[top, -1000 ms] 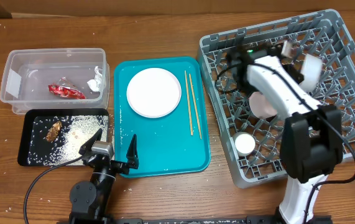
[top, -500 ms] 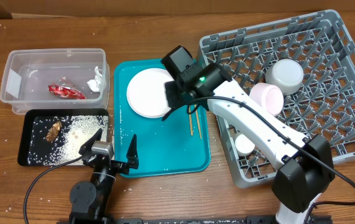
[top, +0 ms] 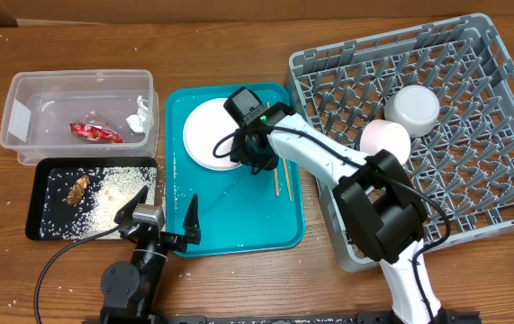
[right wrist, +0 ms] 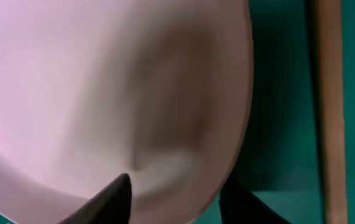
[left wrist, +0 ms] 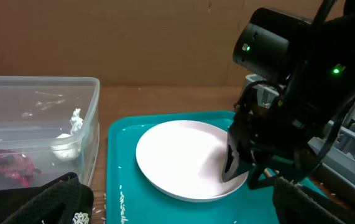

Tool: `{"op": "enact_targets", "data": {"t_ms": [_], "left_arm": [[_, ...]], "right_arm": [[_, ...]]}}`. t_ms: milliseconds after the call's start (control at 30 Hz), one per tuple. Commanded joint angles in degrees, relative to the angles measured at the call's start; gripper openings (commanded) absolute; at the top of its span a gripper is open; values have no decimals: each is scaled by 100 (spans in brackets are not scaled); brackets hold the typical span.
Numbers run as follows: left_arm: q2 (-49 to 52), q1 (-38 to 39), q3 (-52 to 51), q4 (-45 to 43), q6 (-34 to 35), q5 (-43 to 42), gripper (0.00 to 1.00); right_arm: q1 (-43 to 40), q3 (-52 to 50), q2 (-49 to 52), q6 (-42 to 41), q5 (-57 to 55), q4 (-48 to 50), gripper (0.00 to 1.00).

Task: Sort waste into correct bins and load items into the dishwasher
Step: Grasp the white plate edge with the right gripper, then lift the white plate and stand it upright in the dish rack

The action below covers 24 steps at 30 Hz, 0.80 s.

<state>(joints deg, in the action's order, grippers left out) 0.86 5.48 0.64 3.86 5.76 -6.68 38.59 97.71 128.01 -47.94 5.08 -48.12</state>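
Right gripper (top: 259,162) has swung over from the dish rack (top: 509,117) and dropped to the pink plate (top: 207,135).

At far left the clear tub (top: 22,99) holds the wrapper (top: 94,132) and tissue (top: 138,117). The left gripper (top: 164,212) rests at the front, fingers spread and empty. The plate lies flat on the teal tray (top: 238,225), with the right fingers apart astride its right rim, not yet squeezing. A sound grip likely needs one finger worked under the rim first, staying off the chopsticks (top: 276,184) just beside. The pink dish (top: 384,139) and bowl (top: 414,108) sit in the rack.
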Motion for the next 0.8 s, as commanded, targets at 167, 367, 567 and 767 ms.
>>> {"op": "enact_targets", "data": {"t_ms": [167, 367, 567, 767], "left_arm": [[-50, -63, -37, -4, -66, 2, 100], [-50, -63, -37, -4, -66, 2, 100], [-50, -63, -37, -4, -66, 0, 100], [-50, -63, -37, -4, -66, 2, 100]], "right_arm": [[-142, 101, -39, -323, -269, -544, 4], [-376, 284, -1121, 981, -984, -767, 4], [-533, 326, -2885, 2850, -4127, -922, 4], [-1574, 114, -2903, 2850, -6655, -1165, 4]]}}
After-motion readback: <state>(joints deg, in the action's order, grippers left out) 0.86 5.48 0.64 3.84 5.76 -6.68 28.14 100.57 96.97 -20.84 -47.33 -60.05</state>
